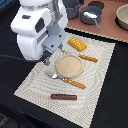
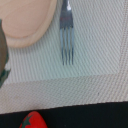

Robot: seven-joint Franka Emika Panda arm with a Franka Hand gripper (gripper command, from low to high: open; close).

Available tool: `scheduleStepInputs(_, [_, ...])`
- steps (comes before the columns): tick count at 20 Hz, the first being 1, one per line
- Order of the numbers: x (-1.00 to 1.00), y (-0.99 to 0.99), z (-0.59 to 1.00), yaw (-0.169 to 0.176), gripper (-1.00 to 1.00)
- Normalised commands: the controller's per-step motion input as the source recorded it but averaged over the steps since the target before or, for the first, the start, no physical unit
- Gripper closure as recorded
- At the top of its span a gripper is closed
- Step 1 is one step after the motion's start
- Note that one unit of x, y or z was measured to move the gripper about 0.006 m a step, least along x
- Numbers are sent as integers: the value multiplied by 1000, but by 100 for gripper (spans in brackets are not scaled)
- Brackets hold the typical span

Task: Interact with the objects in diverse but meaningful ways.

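On the woven placemat (image 1: 95, 75) a round tan plate (image 1: 68, 65) sits near the middle, with a yellow-orange ridged block (image 1: 77, 43) lying just beyond it toward the far side and a brown sausage (image 1: 63, 96) lying well apart from it on the near part of the mat. An orange-handled fork (image 1: 66, 80) rests just beside the plate's near edge, and a second orange-handled utensil (image 1: 88, 58), perhaps a knife, lies by the plate at the exterior view's right. Two grey pots (image 1: 92, 17) stand on the brown surface past the mat's far edge. The white arm (image 1: 37, 27) hangs over the mat's far left part at the exterior view's left; its gripper's fingers are apart. From the wrist view, the fork's tines (image 2: 67, 50) lie on the mat next to the plate rim (image 2: 27, 25), and a red tomato (image 2: 34, 121) shows at the frame's edge on the dark table just off the mat.
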Motion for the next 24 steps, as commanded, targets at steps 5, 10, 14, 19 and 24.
scheduleStepInputs(5, [931, -391, 571, 0, -100])
scheduleStepInputs(10, [937, -377, 533, 0, -100])
scheduleStepInputs(14, [869, -424, 398, 0, -100])
scheduleStepInputs(19, [697, -522, 81, 9, -100])
scheduleStepInputs(24, [429, -433, 6, 84, -100])
